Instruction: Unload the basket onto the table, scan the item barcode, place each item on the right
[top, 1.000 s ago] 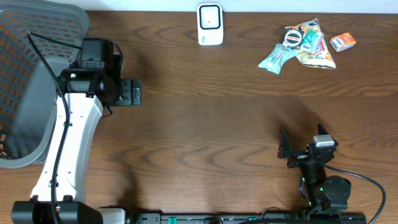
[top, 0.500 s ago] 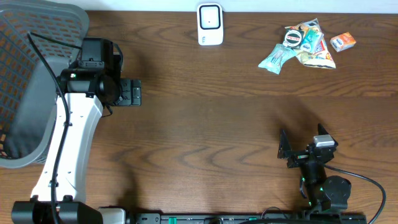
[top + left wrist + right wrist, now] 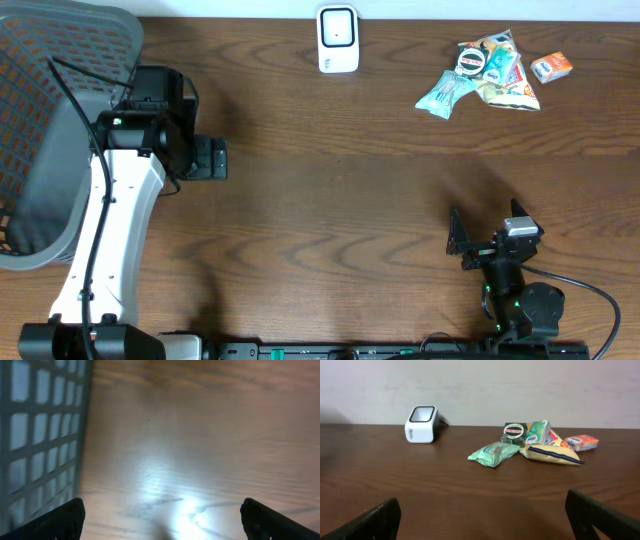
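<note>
**Task status:** not begun. Picking, presenting and scanning were all still to do.

**Snack items** (image 3: pixel 490 70): green packet (image 3: pixel 446 92), yellow crisp bag (image 3: pixel 512 95), black box-shaped pack and small orange box (image 3: pixel 551 67). They lay heaped at the far right of the worktop (image 3: pixel 330 200), none lifted.

**Barcode scanner** (image 3: pixel 338 38): stood at the far middle edge, well apart from the heap.

**Left gripper** (image 3: pixel 218 157): released, empty, beside the grey mesh basket (image 3: pixel 30 150).

**Right gripper** (image 3: pixel 456 240): released, empty, near the front edge.

**Views:**
- Only the right wrist view showed the heap and scanner side-on, against a pale wall (image 3: pixel 520 385).
- The left wrist view gave only basket mesh and bare wood.
- Only the overhead view placed both arms.
</note>
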